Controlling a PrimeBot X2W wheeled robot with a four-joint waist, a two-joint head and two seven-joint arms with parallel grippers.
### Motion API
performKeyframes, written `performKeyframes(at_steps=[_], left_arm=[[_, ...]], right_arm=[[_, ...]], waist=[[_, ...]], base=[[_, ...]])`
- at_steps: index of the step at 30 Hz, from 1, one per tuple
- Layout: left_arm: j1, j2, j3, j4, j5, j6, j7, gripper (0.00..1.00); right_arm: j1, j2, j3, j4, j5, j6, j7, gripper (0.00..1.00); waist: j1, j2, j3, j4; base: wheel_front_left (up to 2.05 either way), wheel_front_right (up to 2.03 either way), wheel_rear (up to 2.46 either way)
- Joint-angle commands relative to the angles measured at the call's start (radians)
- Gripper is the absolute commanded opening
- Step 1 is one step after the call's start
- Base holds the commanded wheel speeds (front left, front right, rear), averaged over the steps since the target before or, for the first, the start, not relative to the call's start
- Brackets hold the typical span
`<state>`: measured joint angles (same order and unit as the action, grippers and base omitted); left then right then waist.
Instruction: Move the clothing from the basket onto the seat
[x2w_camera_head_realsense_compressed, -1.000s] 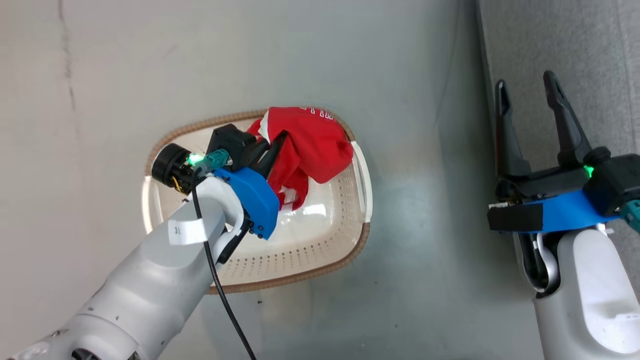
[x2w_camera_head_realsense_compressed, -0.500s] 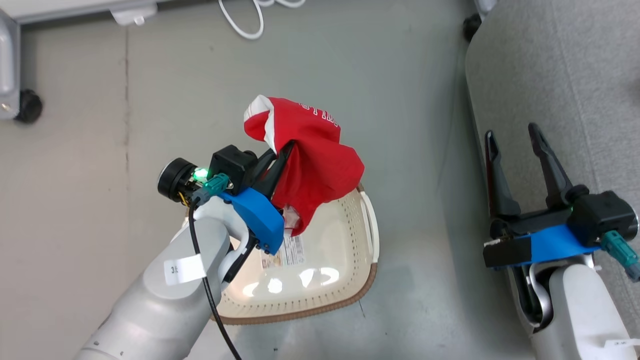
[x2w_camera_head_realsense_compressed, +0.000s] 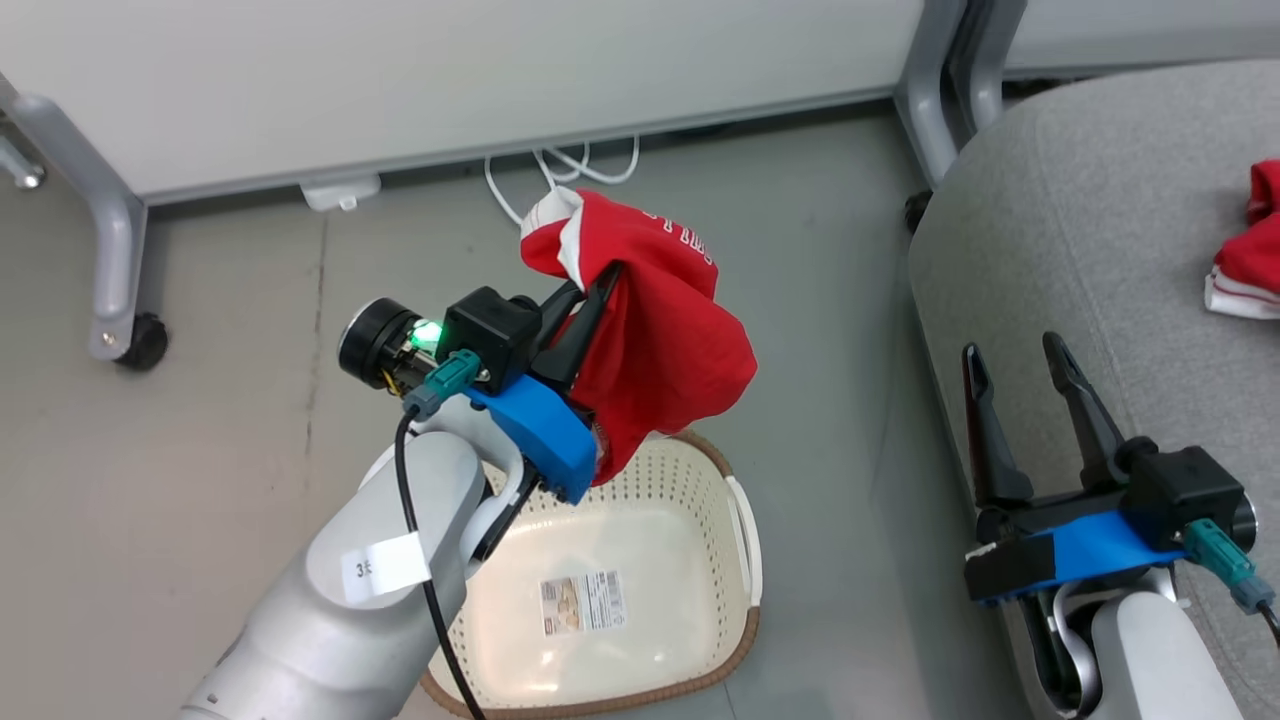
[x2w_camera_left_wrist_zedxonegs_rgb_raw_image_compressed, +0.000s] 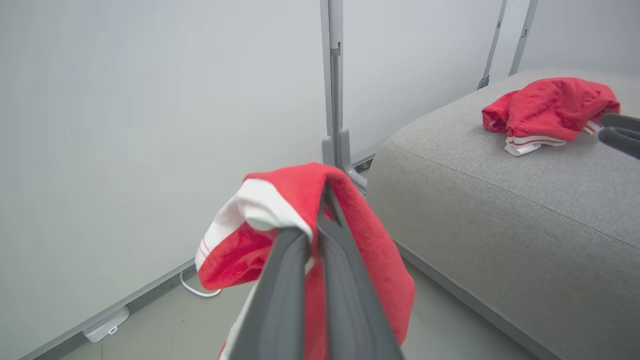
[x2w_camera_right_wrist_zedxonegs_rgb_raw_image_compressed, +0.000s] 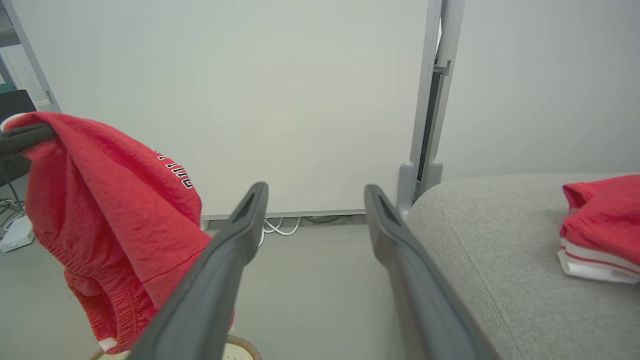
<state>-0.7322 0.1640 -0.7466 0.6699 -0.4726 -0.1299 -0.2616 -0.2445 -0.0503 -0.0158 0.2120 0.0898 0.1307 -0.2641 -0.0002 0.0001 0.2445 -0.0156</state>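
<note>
Left gripper (x2w_camera_head_realsense_compressed: 600, 285) is clamped on one red garment (x2w_camera_head_realsense_compressed: 670, 340), lifted clear. The seat (x2w_camera_head_realsense_compressed: 1080, 200) lies well off to its right, carrying the other garment (x2w_camera_head_realsense_compressed: 1250, 250). The basket (x2w_camera_head_realsense_compressed: 742, 560) sits below it, empty. Right gripper (x2w_camera_head_realsense_compressed: 1010, 348) hangs spread, holding nothing. The pinch looks shallow, so a fast swing could shake the cloth loose onto the floor (x2w_camera_head_realsense_compressed: 200, 450).

Lifted the red garment (x2w_camera_head_realsense_compressed: 670, 340) out of the basket (x2w_camera_head_realsense_compressed: 690, 490) with the shut left pincer (x2w_camera_head_realsense_compressed: 598, 283); now hanging over its 12 o'clock rim. Tilted the head camera upward.
</note>
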Motion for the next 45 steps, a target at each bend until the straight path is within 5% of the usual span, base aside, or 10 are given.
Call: performKeyframes(at_steps=[1, 31, 45], left_arm=[[0.009, -0.001, 0.01, -0.013, 0.01, -0.001, -0.005, 0.0], [0.023, -0.013, -0.018, -0.093, 0.029, -0.001, -0.005, 0.0], [0.002, -0.022, -0.028, -0.1, 0.043, -0.001, -0.005, 0.0]], right_arm=[[0.021, 0.0, -0.001, 0.006, 0.004, 0.0, 0.0, 1.0], [0.114, 0.0, -0.01, 0.021, 0.013, 0.0, 0.0, 1.0], [-0.025, -0.024, 0.205, 0.02, -0.02, 0.0, 0.0, 1.0]], waist=[[0.0002, -0.0001, -0.041, 0.003], [0.0002, -0.0001, -0.185, 0.023], [0.0002, -0.0001, -0.165, 0.034]], base=[[0.0, 0.0, 0.0], [0.0, 0.0, 0.0], [0.0, 0.0, 0.0]])
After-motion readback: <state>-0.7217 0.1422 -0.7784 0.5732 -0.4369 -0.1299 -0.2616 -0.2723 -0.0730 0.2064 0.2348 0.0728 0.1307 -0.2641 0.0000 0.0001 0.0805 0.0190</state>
